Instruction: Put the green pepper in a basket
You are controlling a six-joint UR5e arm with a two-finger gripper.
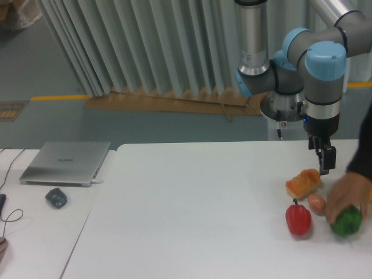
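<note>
The green pepper [347,223] lies on the white table [192,221] near its right edge, with a person's hand [344,196] resting on top of it. My gripper [324,167] hangs fingers-down above the table, up and to the left of the pepper and well apart from it. Nothing is between its fingers, and from this angle their spacing does not show. No basket is in view.
A red pepper [299,220] stands left of the green one, with a small tan egg-shaped thing [317,203] between them. An orange bread-like piece [303,183] lies just below my gripper. A laptop [65,163] and a mouse [56,197] sit on the left table.
</note>
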